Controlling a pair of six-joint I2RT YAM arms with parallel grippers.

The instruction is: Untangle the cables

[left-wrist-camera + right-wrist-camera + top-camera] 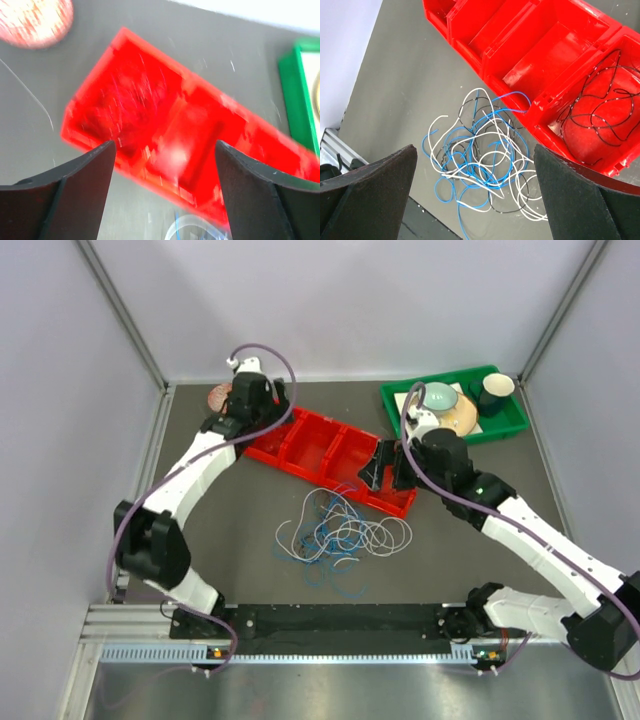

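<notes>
A tangle of white, blue and black cables [340, 530] lies on the dark table in front of the red tray [300, 445]. In the right wrist view the tangle [485, 160] spreads below my open right gripper [475, 152], whose fingers hold nothing. Some black cables [600, 110] lie coiled in the red tray's [540, 60] end compartment. My right gripper [388, 468] hovers over that right end of the tray. My left gripper [262, 420] hangs over the tray's left end. The left wrist view is blurred: my left gripper [164, 150] is open and empty above the red tray [150, 120].
A green tray [510, 420] at the back right holds a teal bowl [440, 397] and a dark cup [495, 390]. A pink round object [218, 396] sits at the back left. Grey walls enclose the table, and a black strip [330, 620] runs along the near edge.
</notes>
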